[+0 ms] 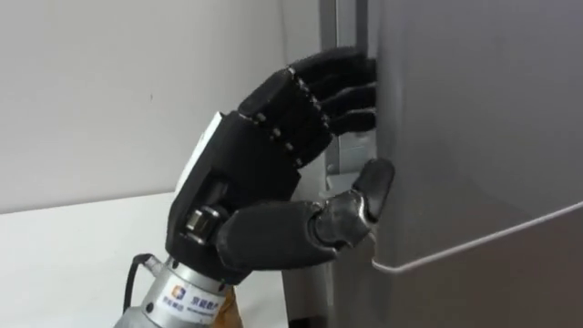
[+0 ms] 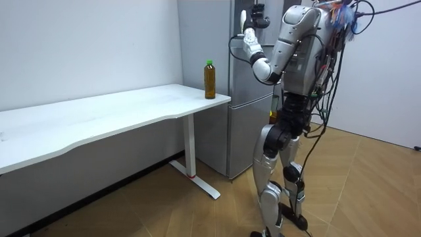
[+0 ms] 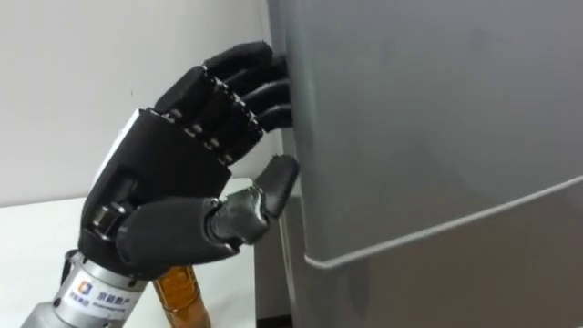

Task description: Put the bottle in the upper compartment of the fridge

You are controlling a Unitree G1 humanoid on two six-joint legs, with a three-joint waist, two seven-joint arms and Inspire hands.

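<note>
In the left eye view your left hand (image 1: pixel 246 173) is raised at the left edge of the upper fridge door (image 1: pixel 483 109). The fingers (image 1: pixel 337 77) hook close together round that edge with their tips hidden behind it, and the thumb (image 1: pixel 373 182) presses on the door's front, just above the seam (image 1: pixel 474 239) to the lower door. The white wall (image 1: pixel 91 91) lies open to the hand's left, and the tabletop (image 1: pixel 64 264) runs below it

In the room view you stand facing the one fridge (image 2: pixel 240 105), with the left arm bent and lifted high to the top door's edge. One bottle (image 2: pixel 210 79) stands upright on the tabletop's corner nearest the fridge, well apart from the hand. Open wooden floor (image 2: pixel 368 184) lies behind you

In the right eye view the same grip shows on the door's edge, and the bottle's amber body shows just below your wrist
</note>
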